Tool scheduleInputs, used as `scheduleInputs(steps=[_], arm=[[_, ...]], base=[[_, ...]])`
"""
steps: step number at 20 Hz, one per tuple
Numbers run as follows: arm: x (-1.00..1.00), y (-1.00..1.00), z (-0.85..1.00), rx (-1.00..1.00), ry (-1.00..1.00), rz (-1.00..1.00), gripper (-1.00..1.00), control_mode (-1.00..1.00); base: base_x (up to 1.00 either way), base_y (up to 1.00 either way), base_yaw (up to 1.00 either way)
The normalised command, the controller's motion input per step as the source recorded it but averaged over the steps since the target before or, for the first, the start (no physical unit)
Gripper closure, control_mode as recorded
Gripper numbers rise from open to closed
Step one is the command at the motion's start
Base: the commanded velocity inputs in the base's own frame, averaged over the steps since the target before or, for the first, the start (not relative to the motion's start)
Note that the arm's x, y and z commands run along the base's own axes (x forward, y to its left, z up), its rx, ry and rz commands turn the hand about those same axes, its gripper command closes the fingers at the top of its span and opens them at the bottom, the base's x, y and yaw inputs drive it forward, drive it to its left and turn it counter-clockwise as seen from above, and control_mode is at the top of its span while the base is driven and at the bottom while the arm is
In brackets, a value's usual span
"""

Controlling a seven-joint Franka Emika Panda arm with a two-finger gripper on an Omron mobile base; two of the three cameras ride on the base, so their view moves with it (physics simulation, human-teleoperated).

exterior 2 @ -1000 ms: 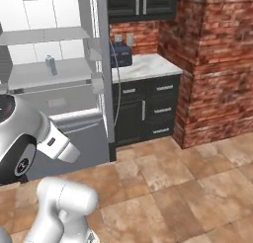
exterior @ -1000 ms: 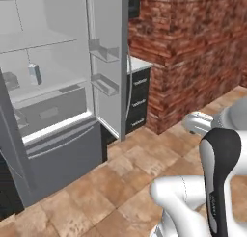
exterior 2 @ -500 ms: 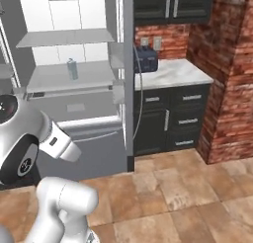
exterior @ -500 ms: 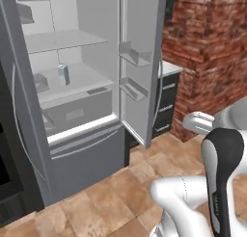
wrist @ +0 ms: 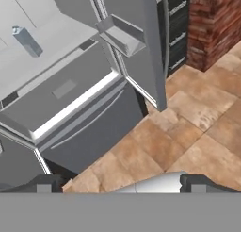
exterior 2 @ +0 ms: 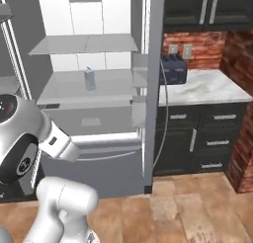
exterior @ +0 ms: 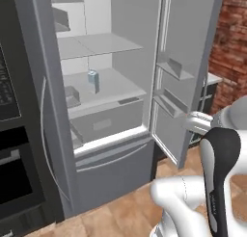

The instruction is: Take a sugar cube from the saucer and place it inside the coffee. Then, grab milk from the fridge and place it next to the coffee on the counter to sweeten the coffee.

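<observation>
Since the earlier frames the base has driven closer to the fridge (exterior: 111,149), so both base views have swung to face its open interior. Gripper (wrist: 117,186) hangs over the tile floor (wrist: 197,118) in front of the fridge, fingertips (wrist: 44,185) spread wide apart, holding nothing. Milk (exterior: 92,81) stands upright on the fridge's lowest shelf (exterior 2: 64,91). Right of the fridge lies the counter (exterior 2: 202,91), carrying a dark toaster (exterior 2: 173,70).
</observation>
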Motion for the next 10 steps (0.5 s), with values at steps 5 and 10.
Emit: scheduleInputs(steps=[5, 10], arm=[[0.00, 0.00, 0.00, 0.00, 0.00, 0.00, -1.00, 1.00], [0.00, 0.00, 0.00, 0.00, 0.00, 0.00, -1.00, 1.00]], base=[[0.41, -0.19, 0.37], [0.73, -0.32, 0.38]])
